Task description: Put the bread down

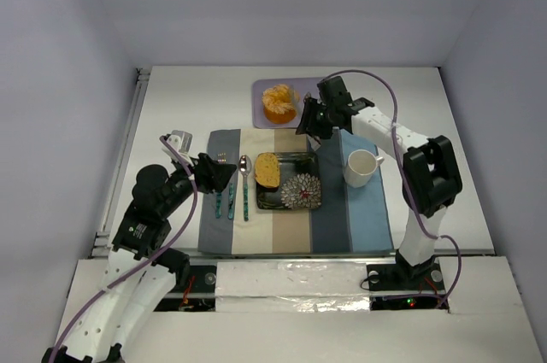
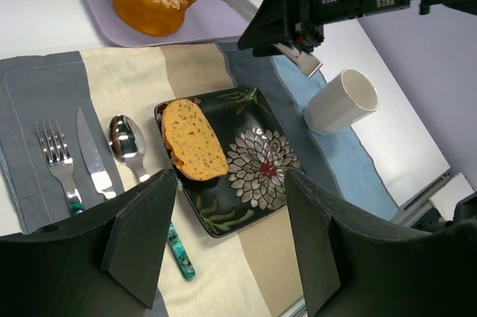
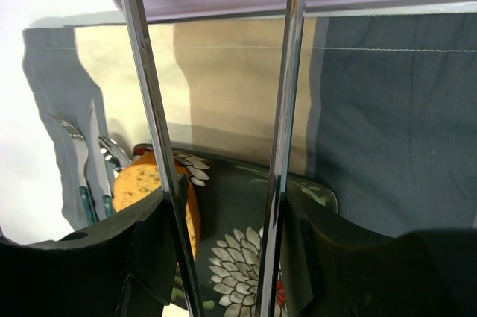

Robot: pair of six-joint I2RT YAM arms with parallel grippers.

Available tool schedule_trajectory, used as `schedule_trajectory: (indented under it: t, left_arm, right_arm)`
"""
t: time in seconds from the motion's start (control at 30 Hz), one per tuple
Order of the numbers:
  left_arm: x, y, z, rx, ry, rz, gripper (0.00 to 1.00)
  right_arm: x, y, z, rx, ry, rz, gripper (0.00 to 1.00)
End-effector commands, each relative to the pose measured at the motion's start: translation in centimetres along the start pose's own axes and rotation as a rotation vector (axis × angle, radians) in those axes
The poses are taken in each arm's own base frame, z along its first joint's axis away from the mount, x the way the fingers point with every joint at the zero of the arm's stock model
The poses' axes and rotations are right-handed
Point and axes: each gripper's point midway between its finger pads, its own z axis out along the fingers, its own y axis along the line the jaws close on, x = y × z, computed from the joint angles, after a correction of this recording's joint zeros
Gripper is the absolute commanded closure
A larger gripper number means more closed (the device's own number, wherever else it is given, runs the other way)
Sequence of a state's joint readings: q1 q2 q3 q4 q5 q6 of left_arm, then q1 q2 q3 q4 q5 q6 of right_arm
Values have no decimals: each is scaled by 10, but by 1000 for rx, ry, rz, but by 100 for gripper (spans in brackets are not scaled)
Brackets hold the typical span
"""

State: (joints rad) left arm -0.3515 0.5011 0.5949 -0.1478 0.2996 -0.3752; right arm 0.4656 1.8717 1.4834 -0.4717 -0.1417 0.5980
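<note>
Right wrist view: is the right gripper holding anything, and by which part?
The right gripper holds the metal tongs, its fingers on the outside of both arms, well back from the tips. The bread lies free on the plate.

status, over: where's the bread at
Left gripper open, empty. Right gripper holding tongs. Bread flat on plate. Nothing blocking it.

Bread (image 2: 192,140) golden-yellow; plate (image 2: 257,119) black w/ white flower; tray (image 2: 201,27) lilac; mug (image 2: 341,101) white; tongs (image 3: 153,108) silver
</note>
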Motion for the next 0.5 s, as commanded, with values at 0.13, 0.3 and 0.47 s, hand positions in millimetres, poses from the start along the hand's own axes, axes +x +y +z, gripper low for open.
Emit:
schedule_trajectory:
  t: [0.13,0.3,0.47]
  left_arm:
    - [-5,-4,0,26,-29,18,43]
    - [-5,-2,0,22,-30,18,43]
    - [-4,-1,1,19,-25,16,43]
  right_arm:
    - [-4,24,3,-130,23,-7,49]
    - [-4,29,-4,-159,7,1,64]
    - [-10,38,-32,-203,-66,21,83]
